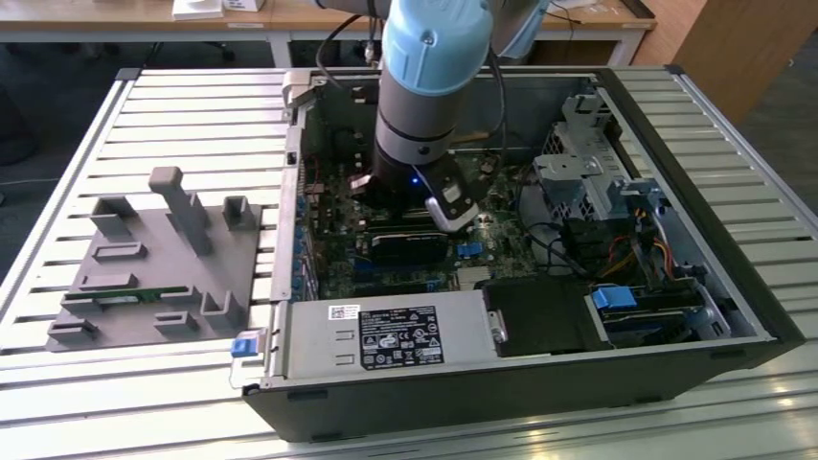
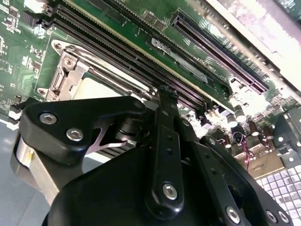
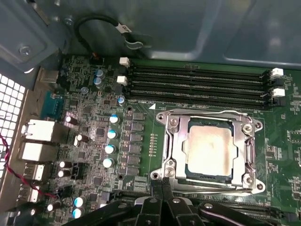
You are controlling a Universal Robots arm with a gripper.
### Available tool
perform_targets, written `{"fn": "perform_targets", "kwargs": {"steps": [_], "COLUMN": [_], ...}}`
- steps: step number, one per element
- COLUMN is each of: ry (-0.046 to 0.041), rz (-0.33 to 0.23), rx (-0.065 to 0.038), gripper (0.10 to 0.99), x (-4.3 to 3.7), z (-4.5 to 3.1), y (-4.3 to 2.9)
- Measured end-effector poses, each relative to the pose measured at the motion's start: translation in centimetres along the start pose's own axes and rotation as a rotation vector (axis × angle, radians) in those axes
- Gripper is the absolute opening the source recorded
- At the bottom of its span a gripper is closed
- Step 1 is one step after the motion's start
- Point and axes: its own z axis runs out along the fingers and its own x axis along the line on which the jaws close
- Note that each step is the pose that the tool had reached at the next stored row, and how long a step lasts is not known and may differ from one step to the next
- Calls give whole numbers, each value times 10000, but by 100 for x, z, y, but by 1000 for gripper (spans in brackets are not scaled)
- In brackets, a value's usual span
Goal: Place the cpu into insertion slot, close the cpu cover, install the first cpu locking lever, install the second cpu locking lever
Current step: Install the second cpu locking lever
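Inside first wrist view, cpu (image 3: 210,149) seated, cpu cover (image 3: 210,118) down

A grey fixture block (image 1: 153,264) sits beside the open computer case (image 1: 511,383).

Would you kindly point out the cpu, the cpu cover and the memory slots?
cpu (image 3: 210,148): first wrist view, middle of its metal top.
cpu cover (image 3: 175,149): first wrist view, one side bar of the frame.
memory slots (image 3: 197,84): first wrist view, mid-length of the rows.

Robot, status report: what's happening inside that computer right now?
Gripper low over the socket edge. Cpu seated in insertion slot, cpu cover closed down. Nothing in the way.
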Motion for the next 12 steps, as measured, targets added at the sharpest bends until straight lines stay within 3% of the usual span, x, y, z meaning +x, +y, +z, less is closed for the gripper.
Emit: {"fn": "perform_targets", "kwargs": {"steps": [12], "ry": [-19], "rz": [-17], "rx": [-299], "gripper": [106], "x": [31], "z": [46], "y": [-9]}}
